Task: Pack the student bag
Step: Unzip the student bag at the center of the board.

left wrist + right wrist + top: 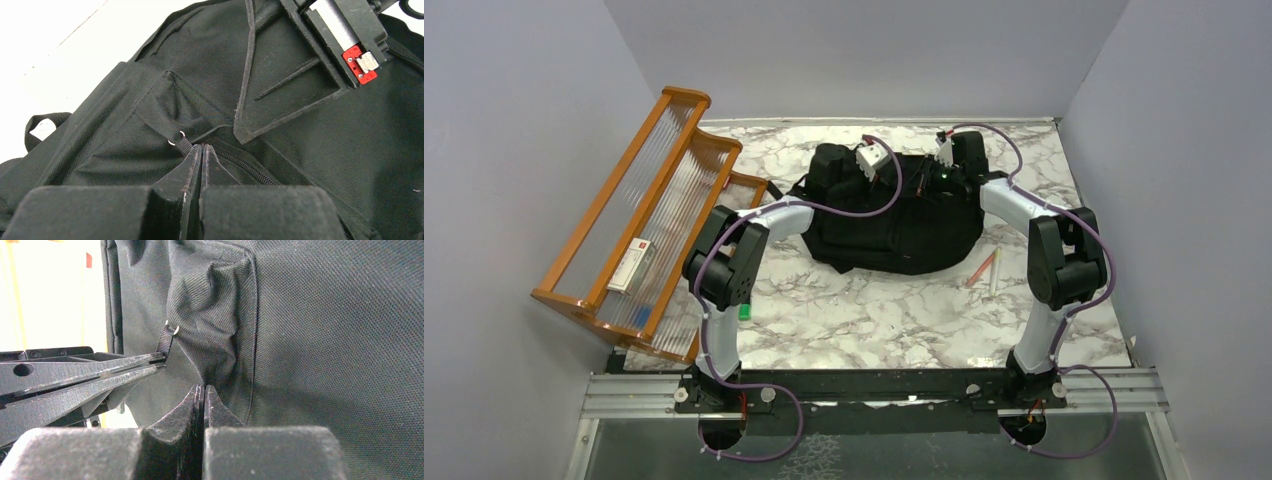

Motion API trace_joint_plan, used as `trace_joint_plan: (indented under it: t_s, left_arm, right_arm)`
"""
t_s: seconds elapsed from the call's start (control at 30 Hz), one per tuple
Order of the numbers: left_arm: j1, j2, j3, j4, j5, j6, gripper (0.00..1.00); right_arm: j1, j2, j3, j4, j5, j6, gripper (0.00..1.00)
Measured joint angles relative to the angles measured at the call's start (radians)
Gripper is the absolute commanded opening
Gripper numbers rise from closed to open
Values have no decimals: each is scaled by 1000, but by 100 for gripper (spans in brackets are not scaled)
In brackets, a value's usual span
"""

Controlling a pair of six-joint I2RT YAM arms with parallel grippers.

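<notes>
Tips of the left end effector [201, 149] are clenched on the small webbing pull [184, 146] of a zip on the bag [894, 215]. In the right wrist view the tab pokes up from between them (its little metal ring just shows). Close beside it the right end effector [204, 388] is also clenched, its tips buried in a puckered fold of the black fabric, which it seems to pinch so as to brace the cloth against the zip. The bag lies flat toward the far middle of the counter [844, 320], with both arms reaching over it from the near edge. No opening or lining shows in any view, so the zip looks closed. I judge the step in hand to be opening the bag, at the very start of the packing. The next move calls for the right side to let go of the fold and take a new grip while the left stays nearly in place. The tab is small and limp, so a tug off the line of the teeth could slip it free or merely drag the soft bag across the counter. Two pens [984, 268] lie just right of the bag, and a wooden rack [639, 220] at the left edge holds a small box [632, 265] (likely things to pack).
</notes>
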Motion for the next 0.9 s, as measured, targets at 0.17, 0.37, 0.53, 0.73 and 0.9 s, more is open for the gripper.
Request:
trace_joint_plan:
  t_s: [0.17,0.37,0.53,0.73,0.9]
  left_arm:
    - [-1,-6,-12,9,0,-11,0]
    - [-2,-6,-15,10,0,-19,0]
    - [-5,-6,-16,12,1,-20,0]
    - [-18,-6,-16,15,1,-20,0]
    - [-29,-6,-11,14,1,-20,0]
  right_arm:
    - [0,0,35,-3,8,-4,31]
    - [0,1,103,-16,33,-23,44]
    - [0,44,219,-77,48,-49,47]
    - [0,127,326,-161,61,-69,50]
    - [0,193,401,-243,75,-92,51]
